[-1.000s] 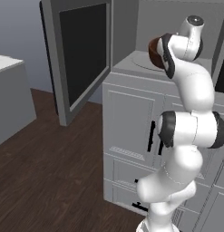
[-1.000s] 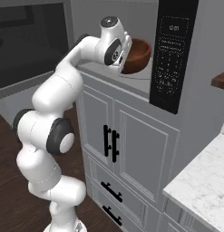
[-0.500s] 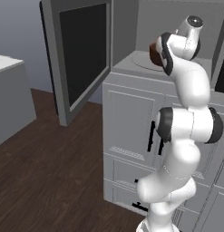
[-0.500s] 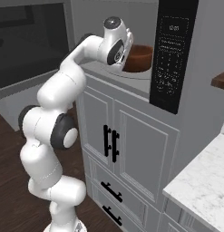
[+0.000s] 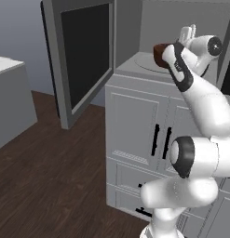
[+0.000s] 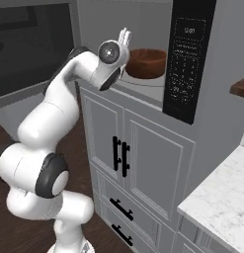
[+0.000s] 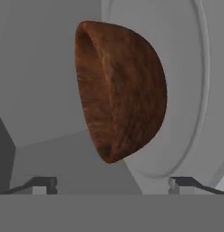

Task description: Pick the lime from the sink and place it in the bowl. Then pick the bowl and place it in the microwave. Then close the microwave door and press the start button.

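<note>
On the left stands the microwave door, big and grey with a dark window, swung wide open. To its right is the microwave, and the bowl sits inside it on the round turntable plate. The bowl is brown and shiny and stands upright on that plate. The lime cannot be seen from here, so I cannot tell if it is in the bowl. The gripper is just in front of the bowl with its two fingers spread wide apart, and it holds nothing. The bowl is not touching the fingers. So the step of putting the bowl in the microwave looks done. Next, I think the arm should pull back out of the microwave without bumping the bowl. Then it should go over to the left, get behind the open door and push it shut. After that comes the start button on the black control strip at the right.
</note>
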